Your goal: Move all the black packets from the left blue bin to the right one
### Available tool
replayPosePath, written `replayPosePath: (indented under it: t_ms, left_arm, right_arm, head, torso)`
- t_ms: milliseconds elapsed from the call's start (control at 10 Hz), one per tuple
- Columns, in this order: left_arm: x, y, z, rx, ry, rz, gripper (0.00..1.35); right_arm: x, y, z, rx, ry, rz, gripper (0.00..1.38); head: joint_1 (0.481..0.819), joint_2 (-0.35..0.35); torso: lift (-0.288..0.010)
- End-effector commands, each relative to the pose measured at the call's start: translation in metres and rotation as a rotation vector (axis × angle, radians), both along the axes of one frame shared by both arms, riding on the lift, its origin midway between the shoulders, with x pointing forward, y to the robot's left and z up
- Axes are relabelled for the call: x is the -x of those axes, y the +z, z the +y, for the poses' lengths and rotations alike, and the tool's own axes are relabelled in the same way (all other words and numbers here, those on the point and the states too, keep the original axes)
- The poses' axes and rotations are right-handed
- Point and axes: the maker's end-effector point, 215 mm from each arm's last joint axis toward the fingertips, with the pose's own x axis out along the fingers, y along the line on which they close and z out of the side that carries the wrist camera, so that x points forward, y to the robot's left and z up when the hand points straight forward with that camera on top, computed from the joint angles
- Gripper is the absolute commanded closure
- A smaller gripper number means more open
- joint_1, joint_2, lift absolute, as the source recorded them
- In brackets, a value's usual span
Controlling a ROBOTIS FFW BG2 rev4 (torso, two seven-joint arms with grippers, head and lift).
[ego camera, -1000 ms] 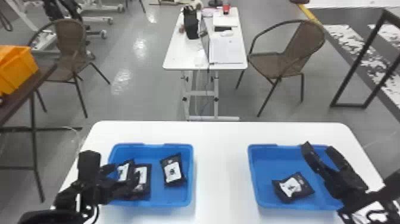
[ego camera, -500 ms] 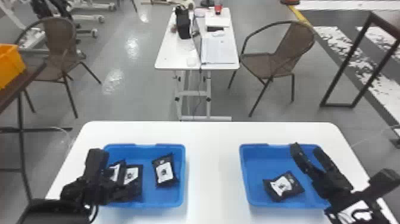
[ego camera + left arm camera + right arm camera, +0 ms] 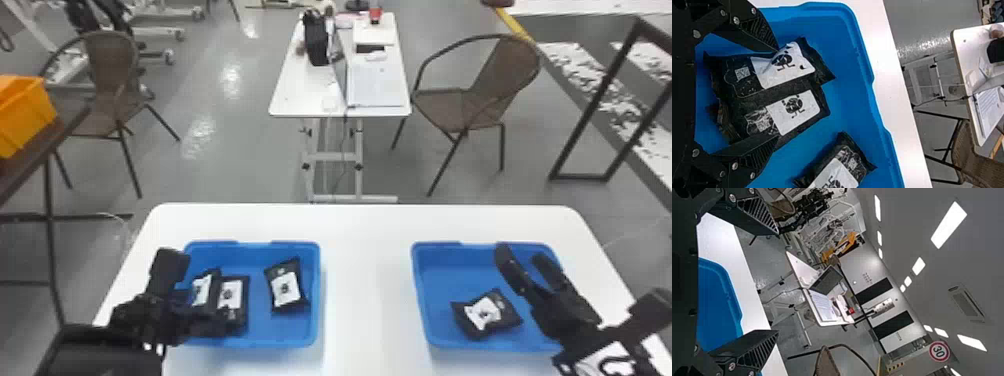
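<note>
Gap parts 2 packets [image 3: 234, 295] from 1 packet [image 3: 287, 287] within left bin's rim [image 3: 316, 290]; left pincer [image 3: 202, 317], right pincer [image 3: 521, 252] agape.

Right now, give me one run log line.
left blue bin: three black packets visible | right bin: one packet | left gripper: fingers open over two packets | right gripper: fingers open above right bin

Looking forward and down from the head, well back over the counter [image 3: 370, 225], with the left blue bin [image 3: 314, 300] at 7 o'clock, the right blue bin [image 3: 421, 305] at 4, the far table [image 3: 295, 92] at 12. From the left wrist, peering closely into the left blue bin; from the right, facing outward past the right blue bin (ceiling [image 3: 907, 219] included). Sharing counter and far table across all three.
</note>
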Motion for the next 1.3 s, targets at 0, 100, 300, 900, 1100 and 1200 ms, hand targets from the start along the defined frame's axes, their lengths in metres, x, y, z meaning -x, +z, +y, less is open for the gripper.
replayPosePath:
  t_ms: [0,100,300,900,1100,1200]
  left_arm:
    - [0.006,-0.005,0.003,-0.025,0.004,0.031,0.27]
    - [0.008,-0.007,0.009,-0.041,0.010,0.040,0.27]
    - [0.009,-0.015,0.014,-0.056,0.008,0.062,0.38]
    - [0.008,-0.026,0.015,-0.072,-0.039,0.105,1.21]
    - [-0.001,0.000,0.009,-0.078,-0.093,0.043,1.21]
    - [-0.008,0.025,0.002,-0.088,-0.121,-0.015,1.21]
  right_arm:
    - [-0.001,0.000,0.001,-0.005,0.001,0.000,0.13]
    - [-0.003,0.000,0.004,-0.009,0.007,-0.002,0.13]
    - [-0.002,-0.003,0.006,-0.029,0.010,0.002,0.13]
    - [-0.002,-0.005,0.008,-0.045,0.017,0.001,0.13]
    - [0.000,-0.007,0.009,-0.048,0.020,0.003,0.13]
    - [0.000,-0.006,0.009,-0.050,0.021,0.002,0.13]
  head:
    - [0.695,0.042]
    - [0.695,0.049]
    - [0.695,0.063]
    - [0.695,0.078]
    - [0.695,0.069]
    - [0.695,0.066]
  torso:
    - [0.000]
    - [0.000]
    - [0.000]
    - [0.000]
    - [0.000]
    - [0.000]
